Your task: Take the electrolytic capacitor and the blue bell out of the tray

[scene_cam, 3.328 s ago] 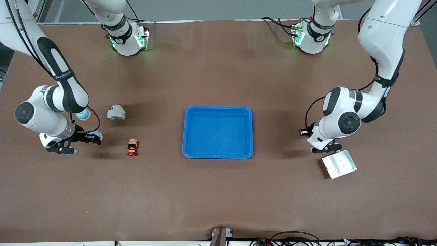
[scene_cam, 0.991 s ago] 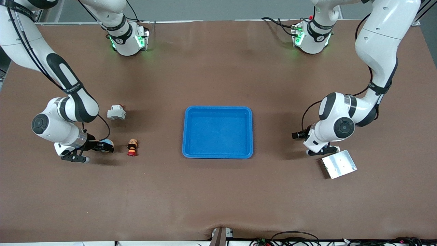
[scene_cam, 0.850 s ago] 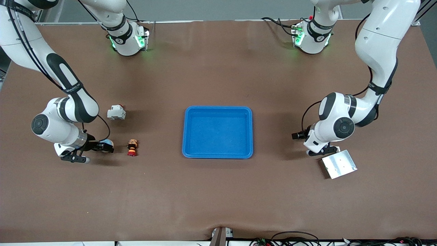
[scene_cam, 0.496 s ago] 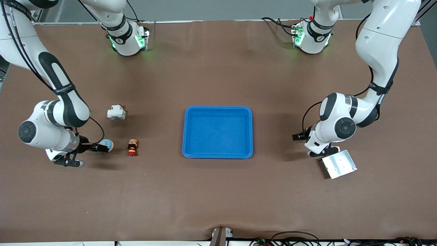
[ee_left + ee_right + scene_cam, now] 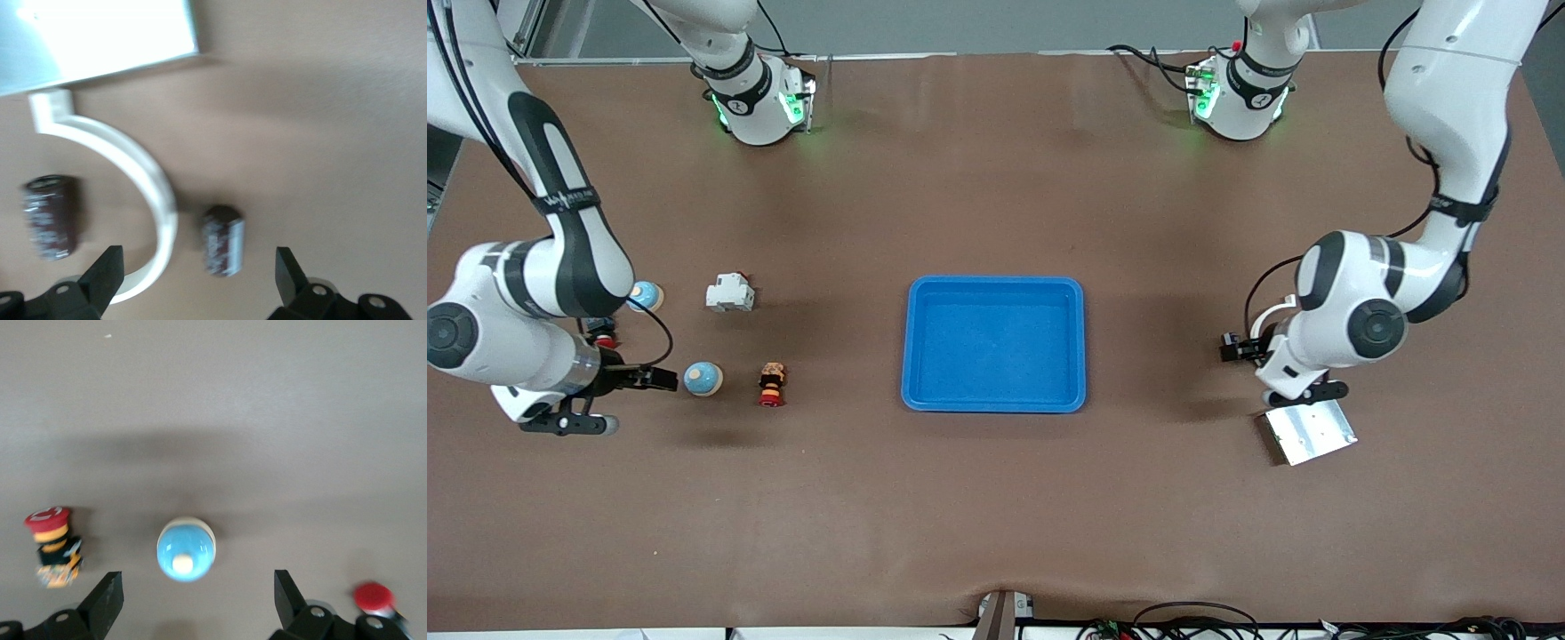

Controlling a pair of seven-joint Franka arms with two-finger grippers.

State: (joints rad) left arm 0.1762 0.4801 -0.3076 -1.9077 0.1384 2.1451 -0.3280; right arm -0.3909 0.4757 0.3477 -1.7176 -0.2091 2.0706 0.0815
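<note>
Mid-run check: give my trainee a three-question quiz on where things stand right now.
1. Pick one. The blue bell in front of the right hand is: A) gripped, B) standing free on the table, C) lying on a metal plate.
2. True or false: the blue tray is empty.
3. How many dark capacitors does the left wrist view show below the left hand?

Key: 1 B; 2 true; 3 two.

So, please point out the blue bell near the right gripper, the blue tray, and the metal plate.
blue bell [image 5: 703, 379], front view, on its domed top.
blue tray [image 5: 994, 405], front view, on the rim nearest the camera.
metal plate [image 5: 1309, 431], front view, on the middle of its flat face.
</note>
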